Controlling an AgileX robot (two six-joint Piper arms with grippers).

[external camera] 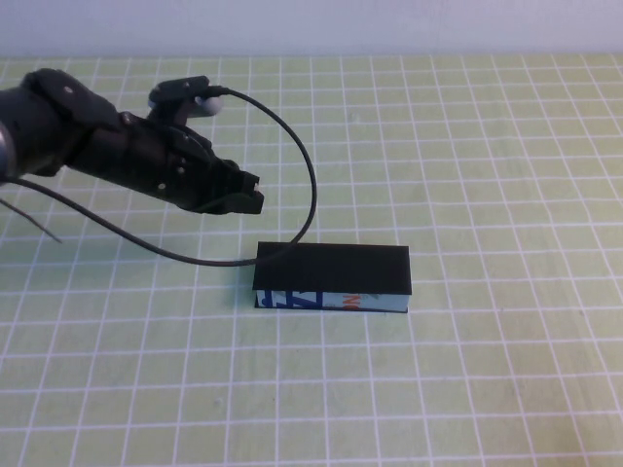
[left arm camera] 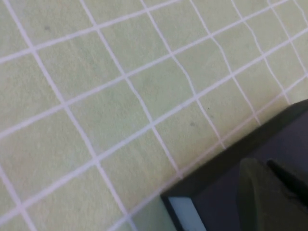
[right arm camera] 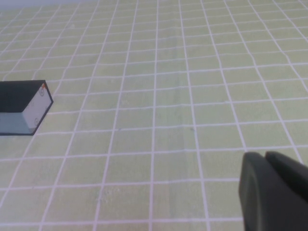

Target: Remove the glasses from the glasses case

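The glasses case (external camera: 331,277) is a long box with a black lid and a blue-and-white printed side, lying closed at the table's middle. The glasses are hidden. My left gripper (external camera: 248,195) hovers just behind and to the left of the case, its jaws together and empty. In the left wrist view the left gripper (left arm camera: 267,163) sits over the case's dark top near its corner (left arm camera: 216,192). My right gripper (right arm camera: 263,156) is out of the high view; its jaws are together over bare mat, far from the case's end (right arm camera: 29,108).
A black cable (external camera: 302,156) arcs from the left wrist back toward the arm and passes above the case's back left corner. The green gridded mat (external camera: 487,146) covers the whole table.
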